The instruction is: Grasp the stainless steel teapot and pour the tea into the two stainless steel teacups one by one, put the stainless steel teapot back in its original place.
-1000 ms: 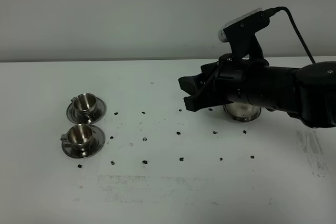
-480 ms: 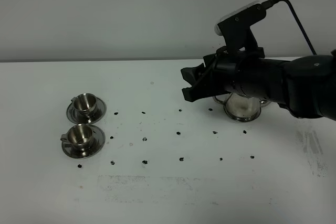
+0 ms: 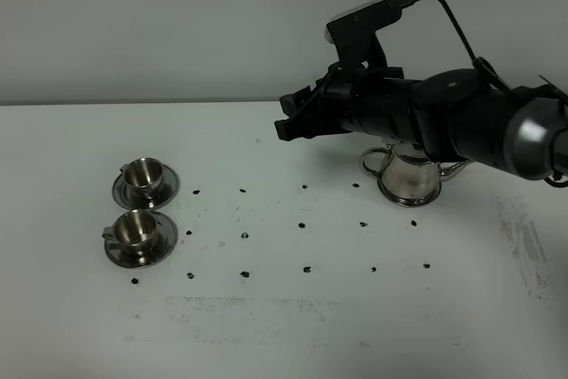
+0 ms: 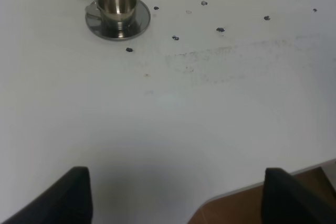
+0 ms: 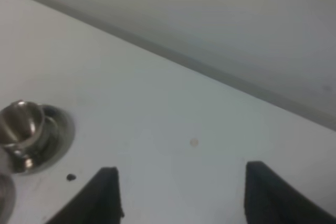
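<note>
Your right gripper [image 3: 295,122] hangs in the air above the white table [image 3: 293,326]. Its black jaws are spread wide, and in the right wrist view you see only bare tabletop between its two dark fingertips [image 5: 107,195]. It grips nothing.

The shiny rounded stainless steel teapot [image 3: 410,182] stands upright on the right part of the table. It sits beneath that arm's forearm, which hides its lid and upper body from you. A loop shows on the side of the pot facing the cups, and a thin curved piece shows on the opposite side. You cannot tell what lies under its base. The gripper sits higher than the pot and toward the cups, not touching it.

Well apart from the pot, on the left of the table, stand two small shiny steel cups. The rear teacup [image 3: 144,173] and the front teacup [image 3: 137,226] are close together, each on its own round steel saucer [image 3: 164,246].

Your left gripper [image 4: 176,198] hovers over the near edge of the table, its fingers wide apart and empty. Small black dots [image 3: 304,225] speckle the tabletop between the cups and the pot.
</note>
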`<action>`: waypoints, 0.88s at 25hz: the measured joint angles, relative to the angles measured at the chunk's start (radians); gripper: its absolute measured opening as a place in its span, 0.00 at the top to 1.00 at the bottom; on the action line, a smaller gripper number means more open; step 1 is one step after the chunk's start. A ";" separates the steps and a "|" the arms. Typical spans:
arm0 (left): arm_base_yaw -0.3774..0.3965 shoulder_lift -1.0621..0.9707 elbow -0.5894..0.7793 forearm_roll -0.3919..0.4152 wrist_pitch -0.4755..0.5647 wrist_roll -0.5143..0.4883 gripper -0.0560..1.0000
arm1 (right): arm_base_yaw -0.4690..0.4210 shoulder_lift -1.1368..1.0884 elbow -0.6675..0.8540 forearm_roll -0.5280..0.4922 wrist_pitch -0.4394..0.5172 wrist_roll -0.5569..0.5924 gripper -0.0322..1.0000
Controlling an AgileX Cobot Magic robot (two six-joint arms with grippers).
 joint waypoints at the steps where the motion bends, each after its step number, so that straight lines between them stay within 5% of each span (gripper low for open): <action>1: 0.000 0.000 0.000 0.000 0.000 0.000 0.34 | 0.000 0.015 -0.020 -0.018 0.000 0.020 0.47; 12: 0.000 0.000 0.000 0.000 0.000 0.000 0.34 | -0.034 0.041 -0.115 -0.137 -0.031 0.224 0.47; 22: 0.000 0.000 0.000 0.000 0.000 0.000 0.34 | -0.103 0.056 -0.115 -0.227 0.146 0.335 0.47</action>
